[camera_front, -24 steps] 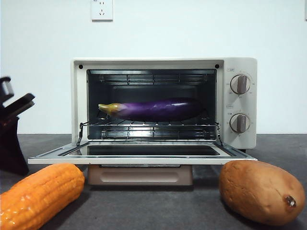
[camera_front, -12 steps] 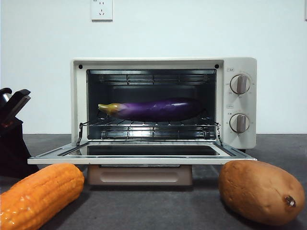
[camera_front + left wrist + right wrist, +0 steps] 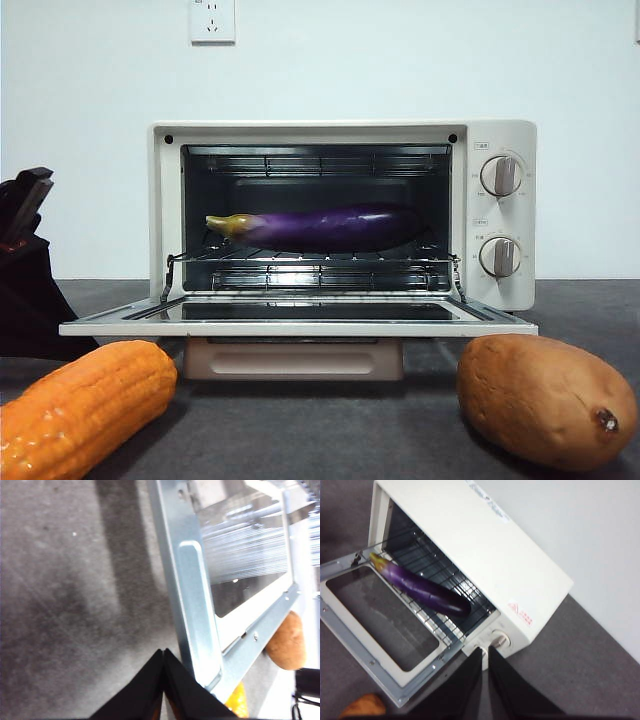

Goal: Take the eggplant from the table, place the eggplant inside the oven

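The dark-purple eggplant [image 3: 320,228] lies lengthwise on the wire rack inside the cream oven [image 3: 500,215], stem end pointing left; the right wrist view shows the eggplant [image 3: 420,587] from above. The oven door [image 3: 300,320] hangs flat open. My left gripper [image 3: 163,654] is shut on nothing, low over the table [image 3: 60,580] beside the door's bar handle [image 3: 200,610]. In the front view the left gripper [image 3: 25,200] is a black shape at the left edge. My right gripper [image 3: 485,654] hovers high above the oven's [image 3: 485,545] knob end, shut and empty.
An orange corn cob [image 3: 80,405] lies at the front left and a brown tuber [image 3: 545,400] at the front right, both before the open door. The tuber [image 3: 287,640] also shows past the door's corner. A white wall stands behind the oven.
The left gripper's tip has moved toward the oven door in the front view. The eggplant has stayed put, and the oven door has tilted up slightly.
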